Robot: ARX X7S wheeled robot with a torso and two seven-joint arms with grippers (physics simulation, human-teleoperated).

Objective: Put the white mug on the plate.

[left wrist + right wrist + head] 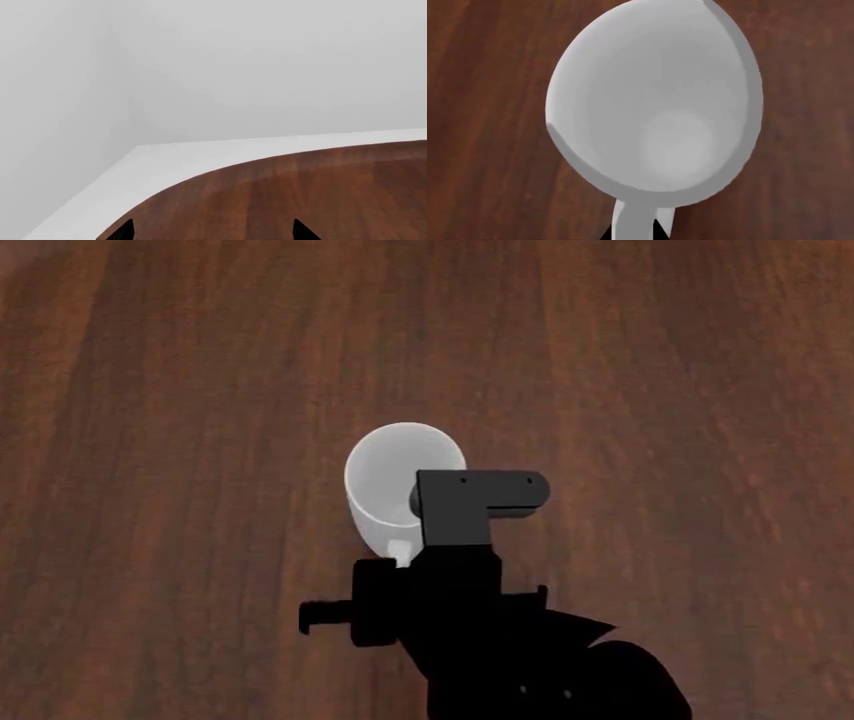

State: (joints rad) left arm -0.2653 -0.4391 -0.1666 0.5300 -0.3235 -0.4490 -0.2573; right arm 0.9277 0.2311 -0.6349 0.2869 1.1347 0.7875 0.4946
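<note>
Mug [395, 472] directly under right gripper [634, 231], handle apparently between fingertips.

Surface: brown wooden table [160, 440] with lengthwise grain, filling the head view | Edge: table's rounded corner (seen in the left wrist view only) | Surround: pale grey floor [153, 165] just beyond that corner | Backdrop: plain light grey walls [267, 65] meeting at a corner

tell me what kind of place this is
Probably a bare simulated room with a dining or work table: a dark wooden tabletop with a rounded edge, plain pale walls and floor, and a white mug under the right gripper.
</note>
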